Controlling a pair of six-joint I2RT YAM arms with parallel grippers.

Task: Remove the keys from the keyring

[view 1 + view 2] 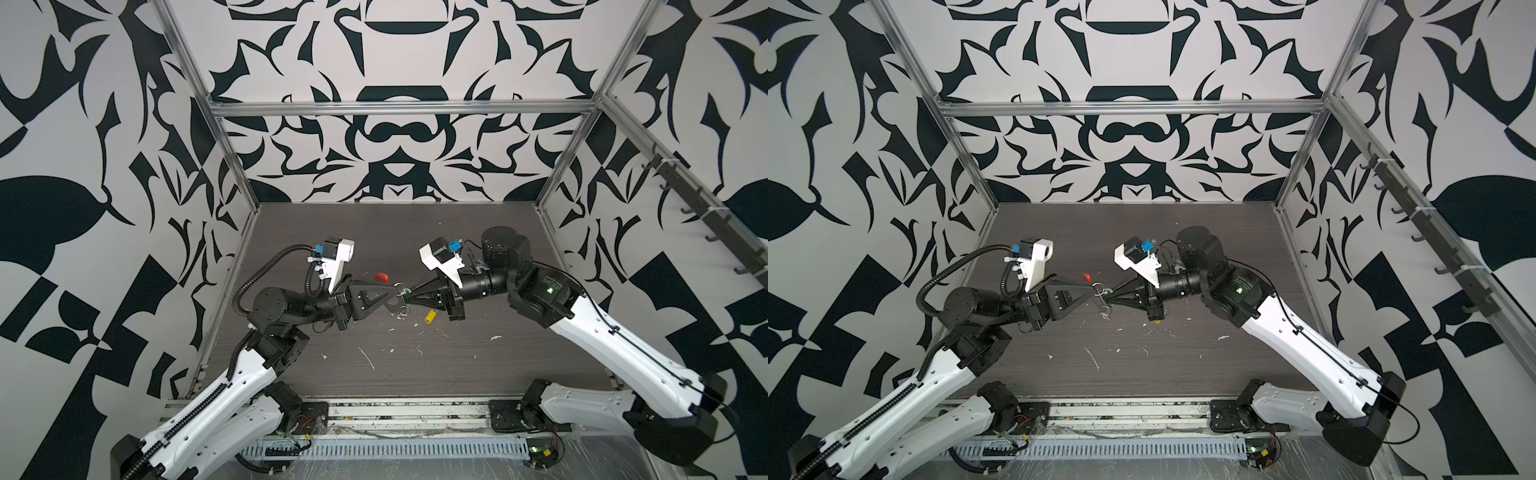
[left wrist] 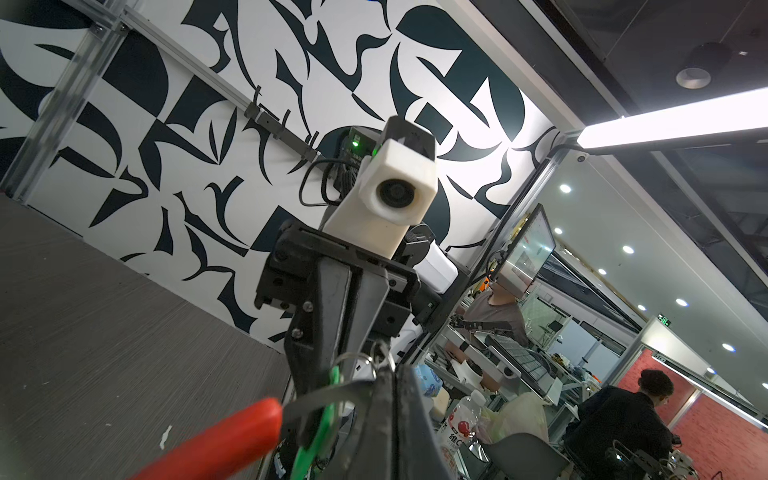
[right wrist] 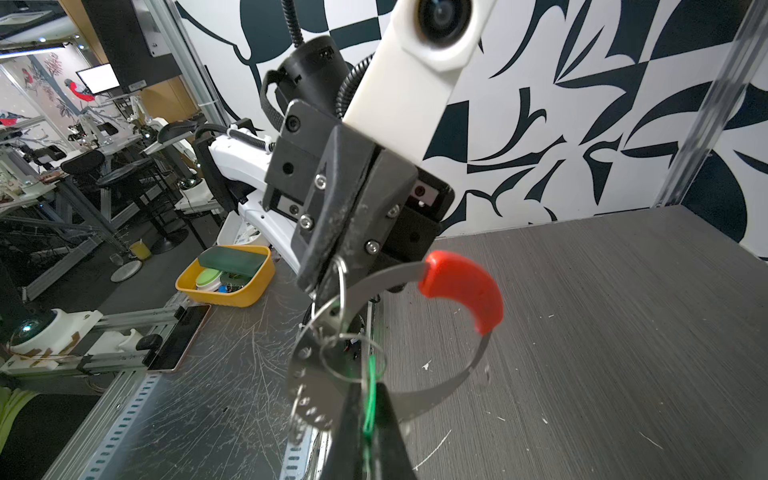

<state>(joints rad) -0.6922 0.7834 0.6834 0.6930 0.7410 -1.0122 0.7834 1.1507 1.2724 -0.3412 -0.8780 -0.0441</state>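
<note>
Both grippers meet tip to tip above the middle of the table in both top views, with the keyring (image 1: 400, 291) hanging between them. It is a thin grey hoop (image 3: 440, 388) with a red sleeve (image 3: 461, 286) and small silver rings (image 3: 338, 309). My left gripper (image 2: 394, 370) is shut on the keyring at a small ring. My right gripper (image 3: 365, 386) is shut on the green key (image 3: 371, 374), which still hangs on a ring. The yellow key (image 1: 431, 316) lies loose on the table below the right gripper.
White flecks and scraps (image 1: 368, 357) are scattered over the dark table (image 1: 457, 374) in front of the grippers. Metal frame posts (image 1: 232, 158) and patterned walls close the sides and back. A slotted rail (image 1: 386, 449) runs along the front edge.
</note>
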